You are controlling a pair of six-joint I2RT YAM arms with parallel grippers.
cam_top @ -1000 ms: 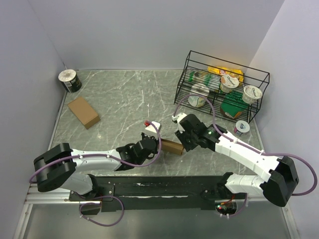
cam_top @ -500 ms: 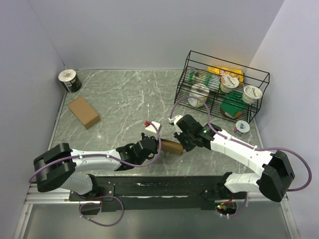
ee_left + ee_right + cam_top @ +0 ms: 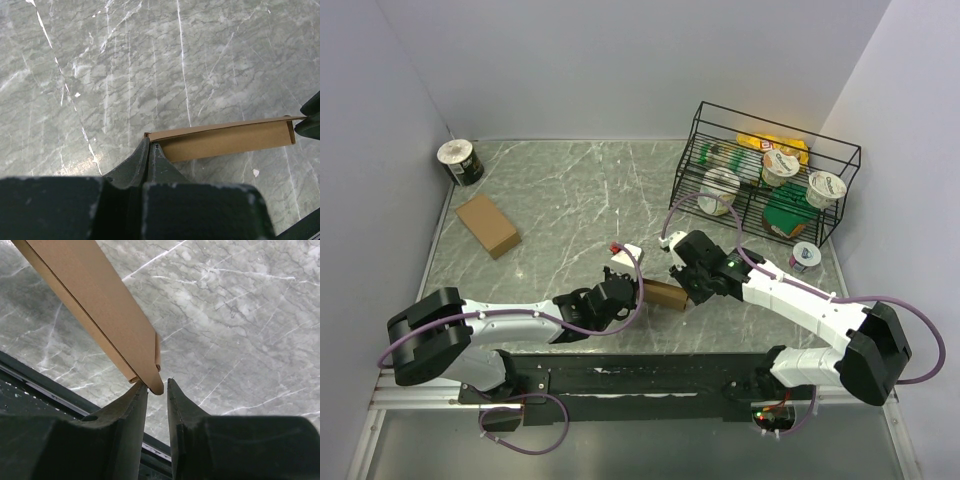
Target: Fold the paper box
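While both arms meet over the near middle of the marble table, I see the paper box spanning the gap between them, a brown piece with raised sides running left to right. The left gripper has its jaws pressed together on the box's left end; from its wrist camera the left gripper pinches the corner of the paper box with no gap showing. The right gripper sits at the other end. From its own camera the right gripper stands narrowly apart. The rounded tip of the paper box lies in the mouth against one of the fingers, and a sliver of marble shows beside the other, so it is not clamped. Well away at the far left lies a second cardboard box, and a wire rack stands at the far right.
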